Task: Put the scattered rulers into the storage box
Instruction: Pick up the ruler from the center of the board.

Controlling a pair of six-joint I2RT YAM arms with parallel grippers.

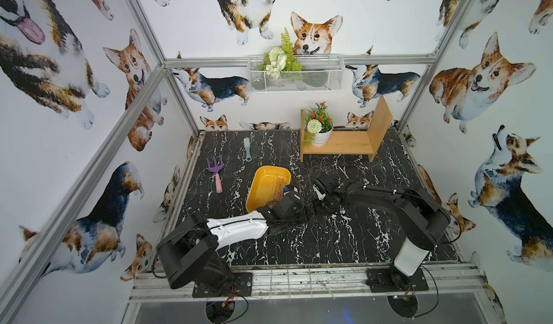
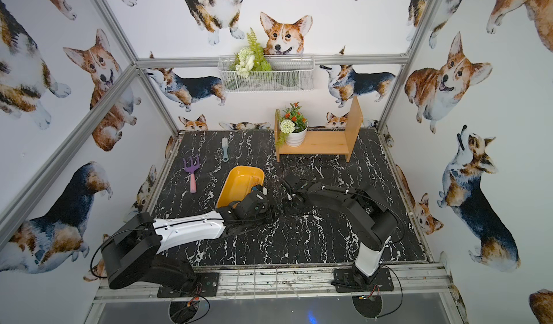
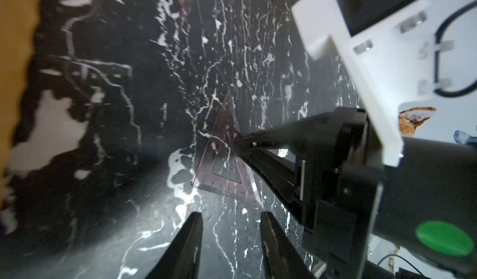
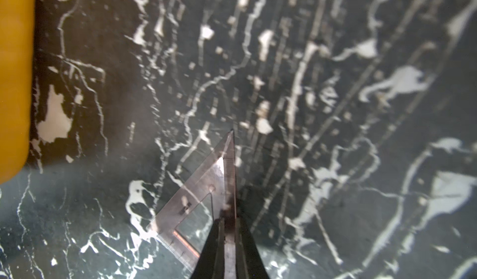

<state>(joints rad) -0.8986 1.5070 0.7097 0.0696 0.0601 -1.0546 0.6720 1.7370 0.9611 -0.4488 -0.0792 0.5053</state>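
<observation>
Here our right claw [image 4: 228,223] is pinched tight on one edge of the clear set square [image 4: 198,197], down at the dark marbled table [image 4: 335,110] just right of the yellow tray [image 1: 263,184]. Our left claw [image 3: 231,214] hangs beside it, at the tray's near right corner, fingers partly apart and holding nothing. We cannot tell whether the square touches the table.

No words or numbers can be read here.
The triangle ruler [image 4: 198,184] has tiny lines printed along its edges. In both wrist views they are too small and blurry to read as numbers. In both top views everything sits too far away for any writing to show.
</observation>
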